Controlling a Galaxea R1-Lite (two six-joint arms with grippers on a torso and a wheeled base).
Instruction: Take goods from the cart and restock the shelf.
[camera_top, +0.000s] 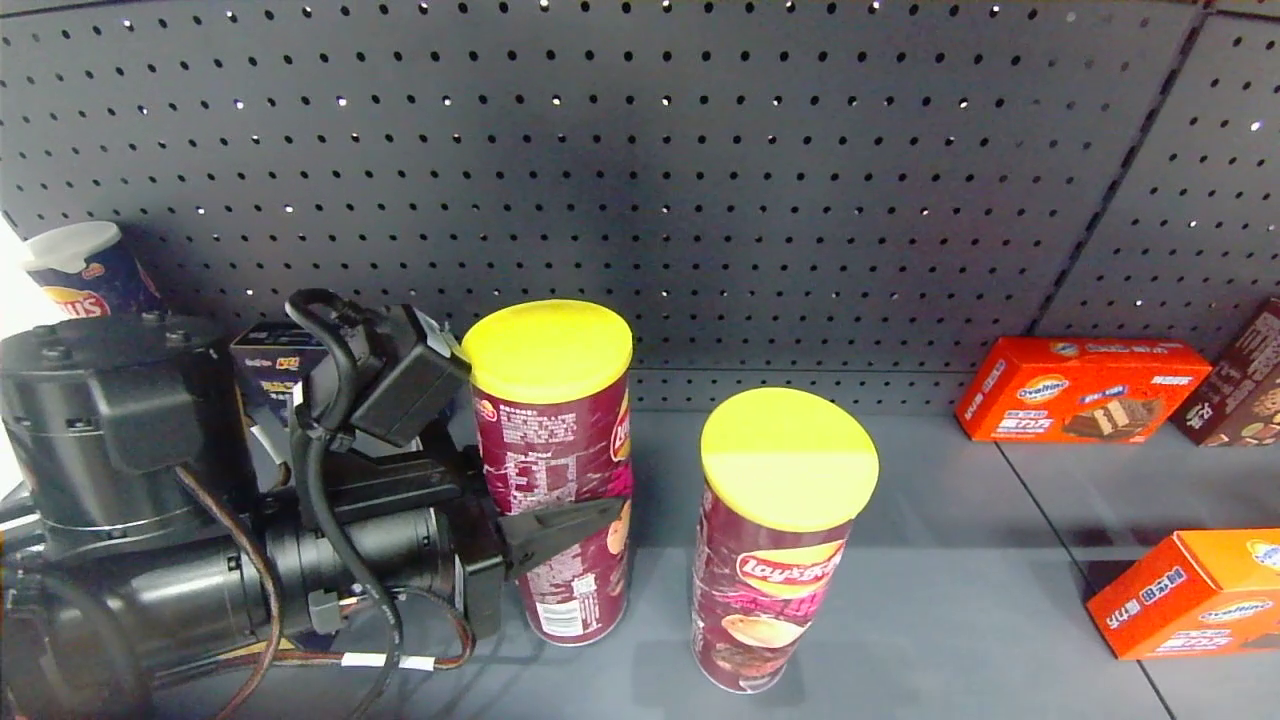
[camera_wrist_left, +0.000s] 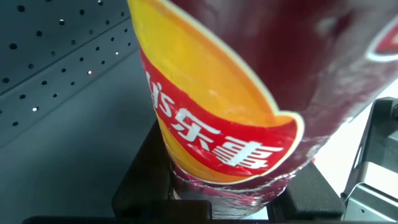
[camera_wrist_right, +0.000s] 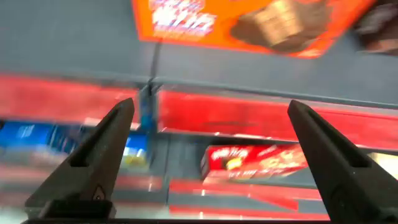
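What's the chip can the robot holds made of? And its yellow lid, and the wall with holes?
Chip can: probably cardboard, with a glossy printed wrap that catches light.
Yellow lid: likely plastic, smooth and evenly coloured.
Pegboard wall: seems to be painted metal, matte dark grey, with neat punched holes.

**Room at 3 o'clock, blocked at 9**

From the free-standing can (camera_top: 775, 540), bare shelf (camera_top: 950, 560) was found at 3 o'clock. That room was bounded by an orange box (camera_top: 1080, 390) at 2 o'clock and a second orange box (camera_top: 1190, 595) at 4 o'clock. At 9 o'clock the gap was narrowed by the clamped can (camera_top: 555, 470), gripped by the left gripper (camera_top: 590, 505).
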